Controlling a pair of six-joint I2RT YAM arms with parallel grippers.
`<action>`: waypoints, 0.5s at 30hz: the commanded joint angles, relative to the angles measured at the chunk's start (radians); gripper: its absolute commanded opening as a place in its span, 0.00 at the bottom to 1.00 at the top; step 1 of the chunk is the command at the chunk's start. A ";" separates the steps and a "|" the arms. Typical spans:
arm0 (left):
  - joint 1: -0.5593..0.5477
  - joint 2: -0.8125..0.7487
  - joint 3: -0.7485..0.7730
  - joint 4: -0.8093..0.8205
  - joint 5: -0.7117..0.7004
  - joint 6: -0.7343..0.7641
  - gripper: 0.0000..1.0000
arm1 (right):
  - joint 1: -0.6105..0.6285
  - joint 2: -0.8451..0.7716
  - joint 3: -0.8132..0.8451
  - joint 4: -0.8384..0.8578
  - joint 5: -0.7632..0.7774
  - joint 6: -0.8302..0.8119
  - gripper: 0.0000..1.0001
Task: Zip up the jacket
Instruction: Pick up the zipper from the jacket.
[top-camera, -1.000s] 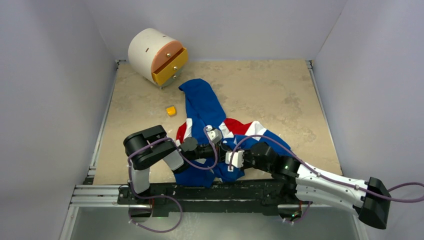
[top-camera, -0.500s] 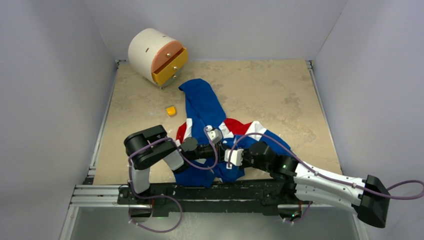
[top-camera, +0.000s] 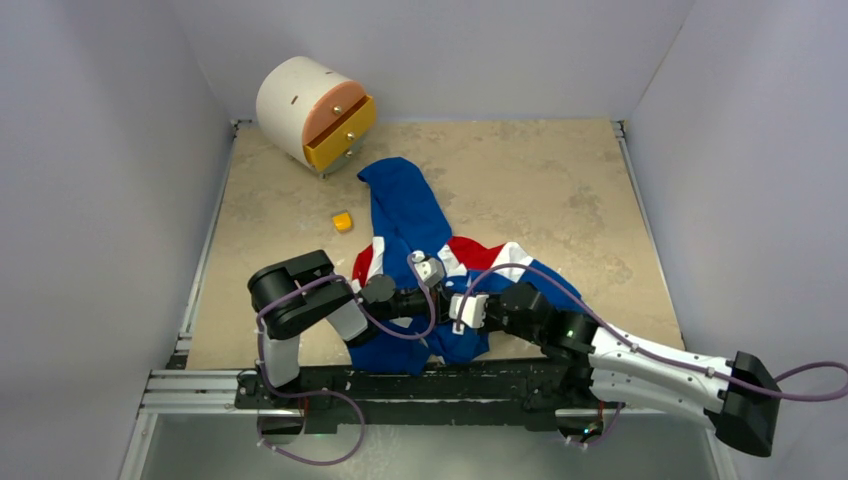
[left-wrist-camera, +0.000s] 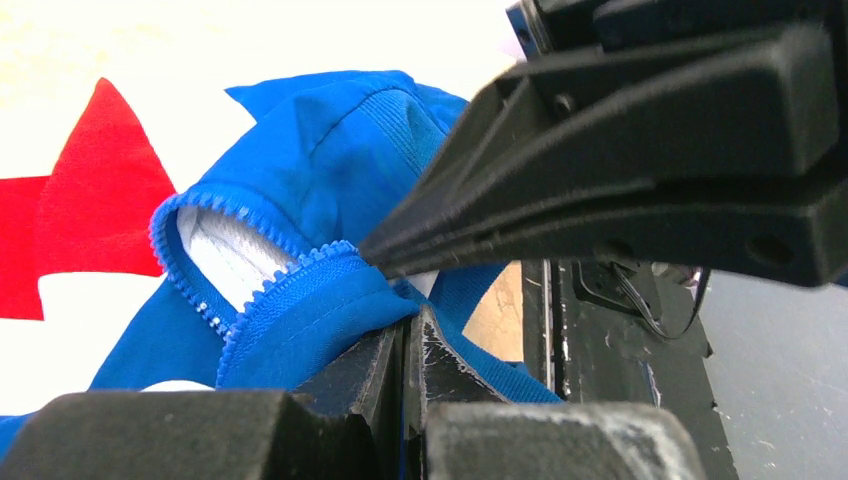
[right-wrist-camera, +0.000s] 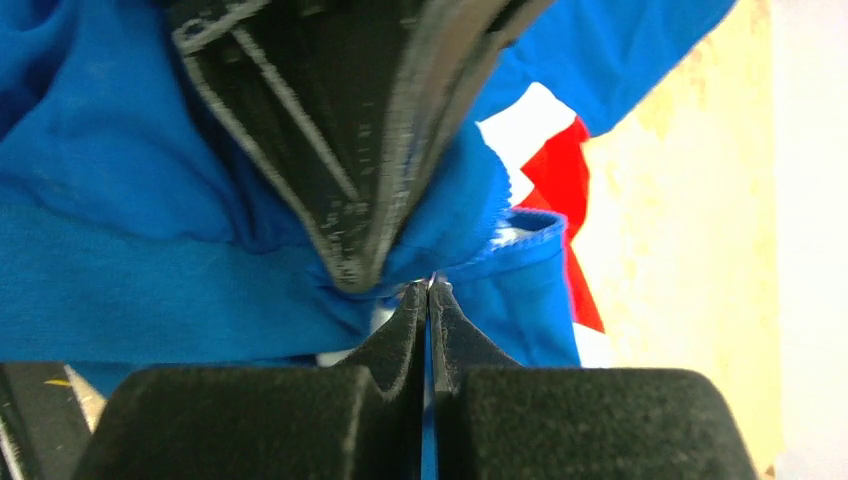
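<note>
Your left gripper (left-wrist-camera: 405, 335) clamps the jacket (top-camera: 405, 205) hem beside the zipper teeth (left-wrist-camera: 215, 310). Your right gripper (right-wrist-camera: 430, 295), pinched shut, meets it tip-to-tip there. The jacket stretches toward the table's (top-camera: 560, 180) far edge.

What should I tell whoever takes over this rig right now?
Left gripper: shut on the jacket hem beside the zipper.
Right gripper: shut, tips at the zipper's bottom end; a hold on the pull can't be confirmed.
Jacket: crumpled at the near edge of the table, between both arms.
Done: nothing zipped; the teeth gape open.
Left: probably secure the pull, then run it up.
</note>
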 joint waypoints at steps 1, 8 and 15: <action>-0.007 0.006 0.002 0.045 0.029 -0.027 0.00 | -0.003 -0.039 0.003 0.072 0.079 -0.001 0.00; -0.007 0.011 0.002 0.046 0.029 -0.030 0.00 | -0.004 -0.034 0.006 0.075 0.086 0.011 0.07; -0.007 0.009 -0.001 0.048 0.027 -0.030 0.00 | -0.003 -0.009 0.005 0.083 0.101 -0.002 0.00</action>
